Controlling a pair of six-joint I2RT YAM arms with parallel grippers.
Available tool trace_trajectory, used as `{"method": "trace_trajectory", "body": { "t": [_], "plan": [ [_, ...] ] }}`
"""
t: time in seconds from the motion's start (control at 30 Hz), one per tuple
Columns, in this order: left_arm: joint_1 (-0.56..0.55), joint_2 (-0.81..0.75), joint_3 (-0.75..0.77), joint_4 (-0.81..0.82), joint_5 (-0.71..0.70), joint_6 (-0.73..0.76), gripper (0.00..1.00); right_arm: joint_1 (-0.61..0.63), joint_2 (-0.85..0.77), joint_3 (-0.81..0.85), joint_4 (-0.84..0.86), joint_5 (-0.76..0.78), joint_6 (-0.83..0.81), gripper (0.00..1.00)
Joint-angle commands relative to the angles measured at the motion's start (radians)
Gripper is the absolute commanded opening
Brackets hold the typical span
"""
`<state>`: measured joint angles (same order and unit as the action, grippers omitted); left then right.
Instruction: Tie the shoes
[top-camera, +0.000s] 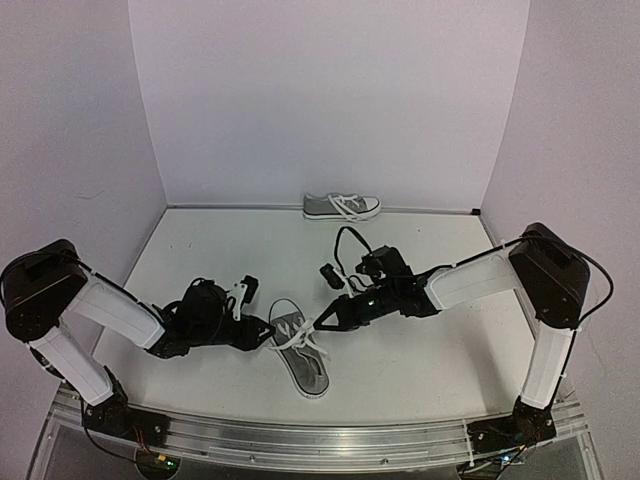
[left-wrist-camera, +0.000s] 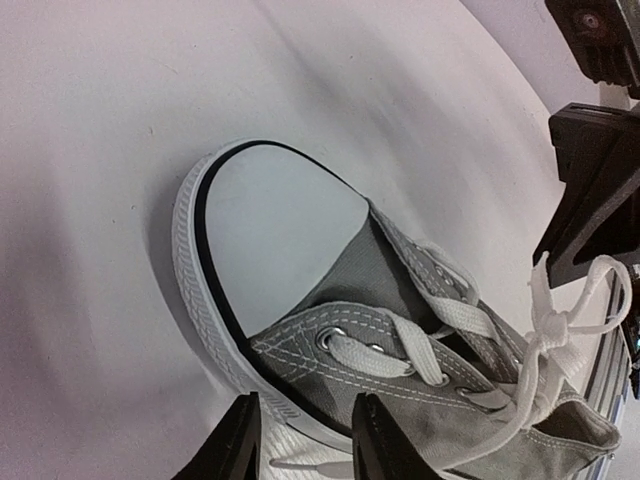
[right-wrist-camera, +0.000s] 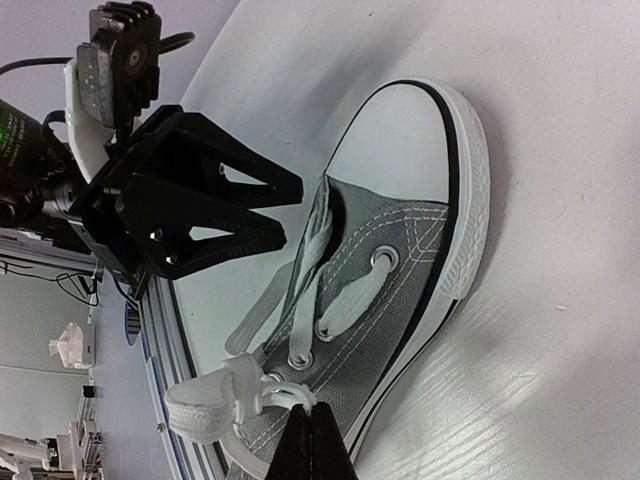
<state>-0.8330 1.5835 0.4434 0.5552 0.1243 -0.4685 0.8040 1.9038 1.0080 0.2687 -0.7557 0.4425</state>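
Observation:
One grey shoe (top-camera: 308, 368) with white toe cap lies at the front middle of the table, its white laces (top-camera: 300, 340) partly knotted. It fills the left wrist view (left-wrist-camera: 300, 230) and the right wrist view (right-wrist-camera: 400, 280). My right gripper (top-camera: 325, 320) is shut on a strand of lace next to the knot (right-wrist-camera: 215, 400), at its closed tips (right-wrist-camera: 310, 420). My left gripper (top-camera: 262, 333) is open, its fingers (left-wrist-camera: 235, 445) at the shoe's sole edge near the toe, with a loose lace tip (left-wrist-camera: 310, 465) lying between them. The second shoe (top-camera: 342, 207) lies at the back wall.
White walls enclose the table (top-camera: 420, 350) on three sides. A metal rail (top-camera: 300, 430) runs along the near edge. Both arms reach inward and meet at the near shoe.

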Motion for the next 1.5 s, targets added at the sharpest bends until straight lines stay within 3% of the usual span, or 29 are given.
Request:
{"method": "trace_trajectory", "body": {
  "t": [0.0,0.23,0.47,1.0,1.2,1.33,1.47],
  "plan": [
    [-0.004,-0.136,-0.004,-0.003,0.03,0.048,0.35,0.013,-0.007,0.021,0.017,-0.029,-0.017,0.0],
    [-0.019,-0.306,-0.015,-0.061,0.157,0.142,0.5,0.036,-0.027,0.016,0.025,-0.037,-0.013,0.0],
    [-0.073,-0.276,0.019,-0.056,0.244,0.185,0.59,0.054,-0.042,0.02,0.026,-0.028,-0.001,0.0],
    [-0.105,-0.099,0.103,0.077,0.209,0.184,0.57,0.058,-0.027,0.049,0.026,-0.021,0.01,0.0],
    [-0.112,-0.052,0.134,0.097,0.204,0.192,0.47,0.057,-0.028,0.053,0.025,-0.017,0.012,0.0],
    [-0.112,-0.066,0.126,0.11,0.19,0.196,0.33,0.057,-0.027,0.052,0.024,-0.01,0.012,0.0],
    [-0.112,-0.097,0.107,0.1,0.171,0.196,0.07,0.057,-0.031,0.048,0.024,0.001,0.013,0.0]
  ]
}}
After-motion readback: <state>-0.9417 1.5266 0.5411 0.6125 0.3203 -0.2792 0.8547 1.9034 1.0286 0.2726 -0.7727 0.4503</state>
